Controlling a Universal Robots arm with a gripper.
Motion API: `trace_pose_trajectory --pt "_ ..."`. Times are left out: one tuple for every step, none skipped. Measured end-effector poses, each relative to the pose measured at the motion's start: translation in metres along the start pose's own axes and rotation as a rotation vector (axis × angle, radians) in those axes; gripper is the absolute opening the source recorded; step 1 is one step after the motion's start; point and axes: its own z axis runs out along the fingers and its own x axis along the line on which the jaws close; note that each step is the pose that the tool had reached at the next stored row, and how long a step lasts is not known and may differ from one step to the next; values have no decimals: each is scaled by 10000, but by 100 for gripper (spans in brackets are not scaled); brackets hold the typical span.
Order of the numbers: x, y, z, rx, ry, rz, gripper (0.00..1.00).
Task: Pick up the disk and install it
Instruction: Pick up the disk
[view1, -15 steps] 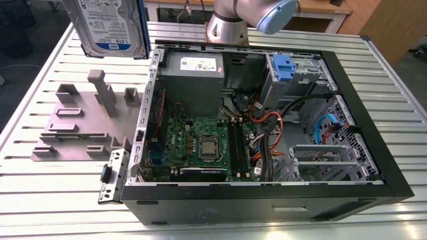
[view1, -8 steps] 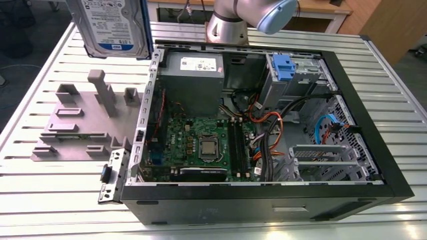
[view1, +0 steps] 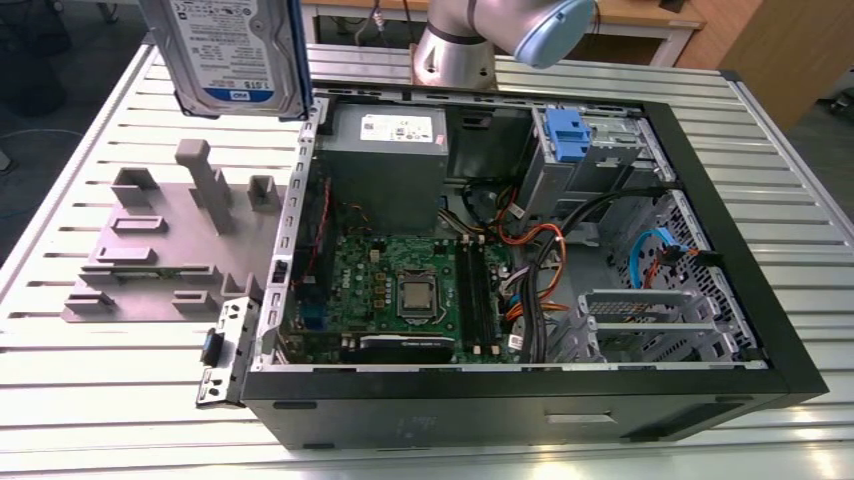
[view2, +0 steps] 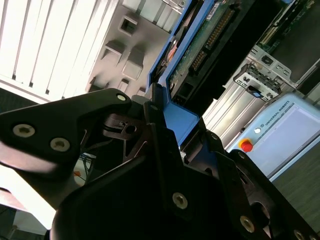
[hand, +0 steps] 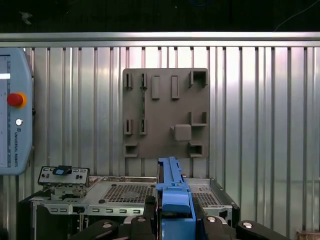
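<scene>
The disk (view1: 224, 50) is held clear of the slatted metal counter (view1: 94, 400). In the exterior view it hangs upright off the far corner of the open computer case (view1: 534, 410), on the exterior view's left. Its white-and-blue label faces the camera, and its blue caddy (view1: 304, 70) runs down the edge nearest the case.

The black jaws are closed on that caddy. In the first wrist view one finger (hand: 145, 222) sits on each side of the blue frame (hand: 172, 192). In the second wrist view the caddy (view2: 177, 117) is pinched between them and the disk's circuit-board side (view2: 205, 35) faces out.

A grey fixture plate (view1: 174, 250) with raised blocks lies on the counter just beside the case, on the exterior view's left, and one pair of its slots holds a thin memory stick, the others stand empty. Inside the case are a grey power-supply box (view1: 387, 150), a green motherboard (view1: 400, 290) and a blue-fronted drive bay (view1: 567, 135). The robot arm (view1: 494, 35) rises beyond the case's far wall.
</scene>
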Motion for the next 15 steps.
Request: trace_pose_trajectory --pt "1 -7 0 -1 1 0 36" --pt "2 -13 0 0 0 0 36" --pt "4 -21 0 0 0 0 36" --pt "5 -27 0 0 0 0 36" --pt "6 -33 1 0 0 0 36" --pt "7 -40 1 1 -1 0 36" --pt "9 -46 1 0 0 0 36" --pt "10 -51 1 1 0 1 36" --pt "12 -58 1 0 0 0 36" --pt "13 -64 1 0 0 0 36" --pt "14 -72 1 -1 1 0 36" --pt "15 -80 2 0 0 0 36" --pt "16 -89 1 0 1 0 36" --pt "18 -96 1 0 0 0 36" --pt "21 -102 2 0 0 0 36"
